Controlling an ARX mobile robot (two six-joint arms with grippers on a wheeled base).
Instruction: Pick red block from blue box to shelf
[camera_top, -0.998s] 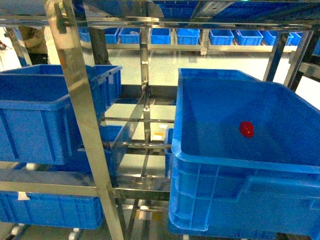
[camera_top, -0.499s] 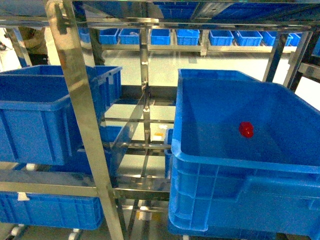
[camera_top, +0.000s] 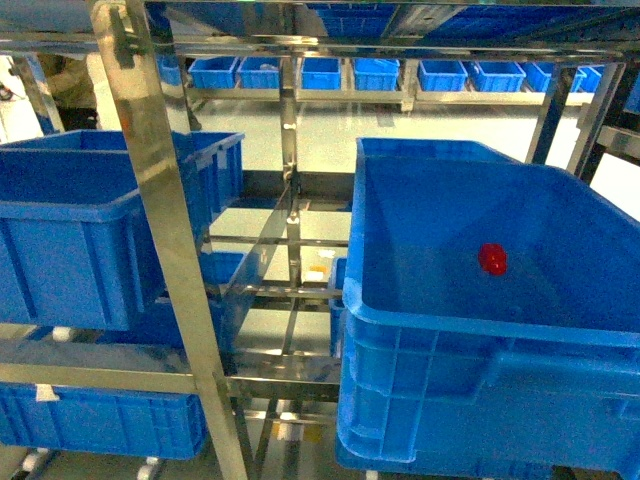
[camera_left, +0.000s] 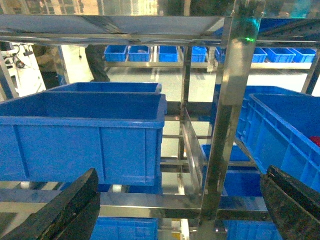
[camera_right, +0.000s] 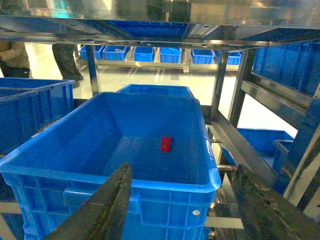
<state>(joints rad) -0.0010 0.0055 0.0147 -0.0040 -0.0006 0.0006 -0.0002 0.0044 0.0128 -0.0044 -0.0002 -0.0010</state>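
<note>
A small red block (camera_top: 492, 259) lies on the floor of the big blue box (camera_top: 480, 325) at the right, which sits on the steel shelf (camera_top: 165, 230). In the right wrist view the red block (camera_right: 166, 144) rests near the middle of the blue box (camera_right: 100, 175), well beyond my right gripper (camera_right: 184, 166). That gripper is open, in front of the box's near rim. My left gripper (camera_left: 181, 170) is open too and faces a shelf post (camera_left: 225, 125). Nothing sits between either pair of fingers. Neither gripper shows in the head view.
Another blue crate (camera_top: 80, 230) stands on the shelf at the left, with more crates (camera_top: 100, 420) on the tier below. A top shelf rail (camera_right: 150, 35) runs overhead. Further blue bins (camera_top: 380, 72) line a distant rack, and a person (camera_right: 10, 62) stands at the far left.
</note>
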